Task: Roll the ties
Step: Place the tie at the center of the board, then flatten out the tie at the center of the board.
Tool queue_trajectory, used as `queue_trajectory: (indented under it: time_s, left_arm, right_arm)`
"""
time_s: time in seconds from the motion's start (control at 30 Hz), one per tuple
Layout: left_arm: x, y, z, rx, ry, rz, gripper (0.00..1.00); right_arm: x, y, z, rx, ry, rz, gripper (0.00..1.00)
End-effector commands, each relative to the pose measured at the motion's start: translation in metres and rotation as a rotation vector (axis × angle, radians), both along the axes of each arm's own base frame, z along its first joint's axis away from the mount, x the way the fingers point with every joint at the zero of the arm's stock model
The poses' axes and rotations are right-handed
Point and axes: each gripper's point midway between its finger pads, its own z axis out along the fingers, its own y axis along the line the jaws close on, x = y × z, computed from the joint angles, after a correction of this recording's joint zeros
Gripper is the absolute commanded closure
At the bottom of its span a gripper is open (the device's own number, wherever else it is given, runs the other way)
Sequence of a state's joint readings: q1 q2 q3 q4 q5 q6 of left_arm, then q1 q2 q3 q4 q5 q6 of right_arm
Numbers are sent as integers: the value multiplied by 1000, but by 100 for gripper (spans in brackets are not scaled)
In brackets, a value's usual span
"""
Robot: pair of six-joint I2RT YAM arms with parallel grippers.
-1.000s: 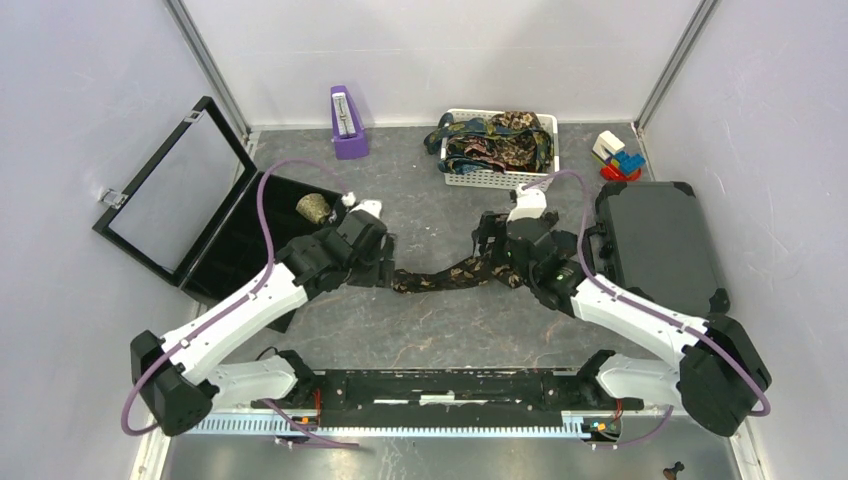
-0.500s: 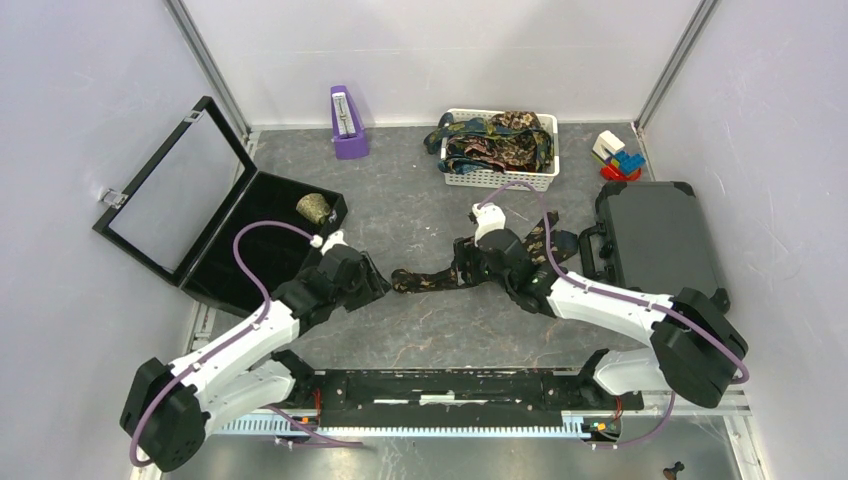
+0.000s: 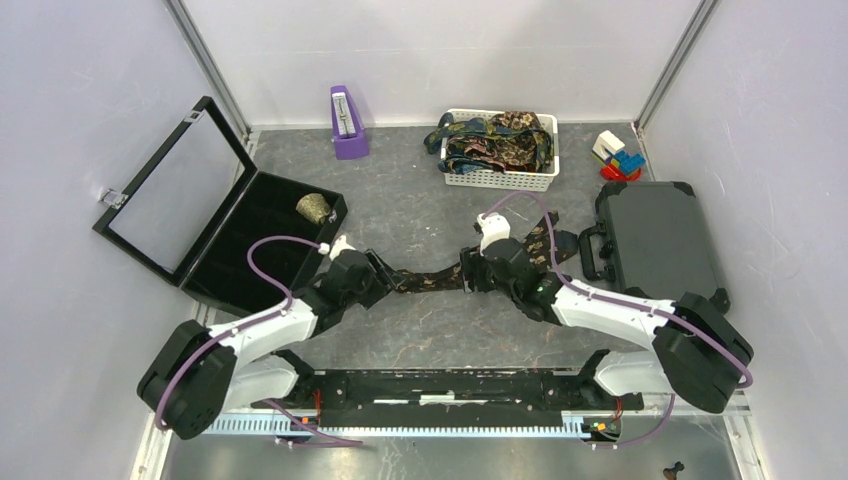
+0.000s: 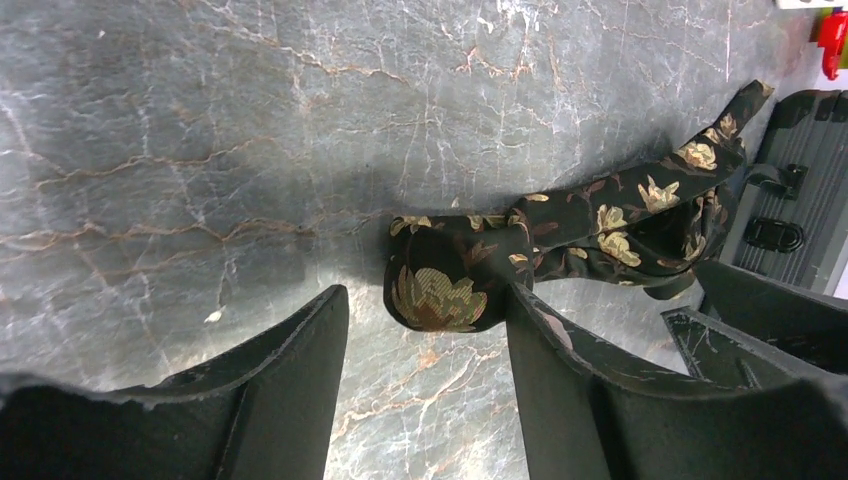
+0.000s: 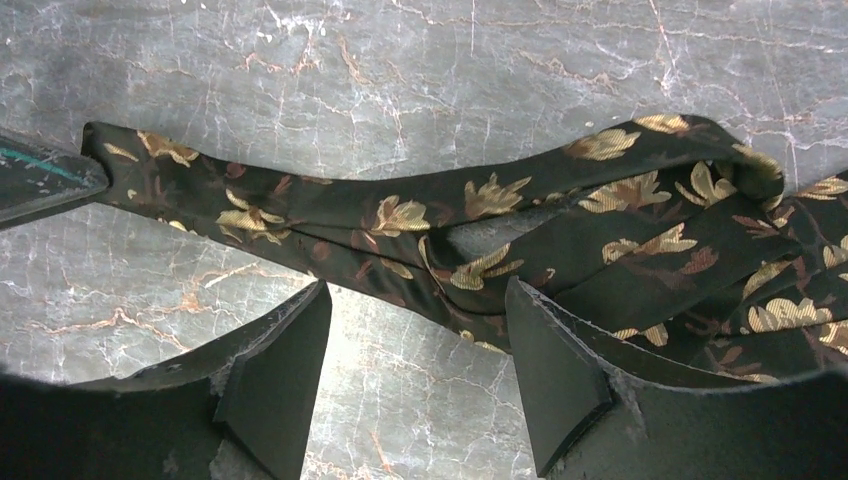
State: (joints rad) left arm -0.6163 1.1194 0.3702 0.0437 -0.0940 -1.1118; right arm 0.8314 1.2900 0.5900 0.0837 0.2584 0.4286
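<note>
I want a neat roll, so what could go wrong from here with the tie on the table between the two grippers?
The tie is twisted and bunched under the open right gripper, so it may roll lopsided. Its folded end sits loose between the open fingers of the left gripper; closing could catch only one layer and undo the fold. The far end lies by the handle of the black case and might snag when pulled.

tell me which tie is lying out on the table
The dark brown gold-flowered tie stretched across the grey table; the other ties sit heaped in the white basket.
</note>
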Motion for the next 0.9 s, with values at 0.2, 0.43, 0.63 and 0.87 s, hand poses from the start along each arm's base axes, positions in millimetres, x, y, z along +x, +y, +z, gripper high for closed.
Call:
queue_trajectory:
  time_s: [0.2,0.43,0.63,0.87]
  left_arm:
    - [18,-19,3,-114,-79,0,47]
    - [28,-34,20,-132,-156,-73,80]
    - [10,1,42,54,-132,-62,89]
    - [-32,63,72,283,-72,-32,88]
  right_arm:
    - [-4,4,4,36,-27,30,30]
    - [0,5,22,40,-53,29,31]
    - [10,-12,53,23,-128,-54,29]
    - [22,-57,71,-60,-198,-286,23]
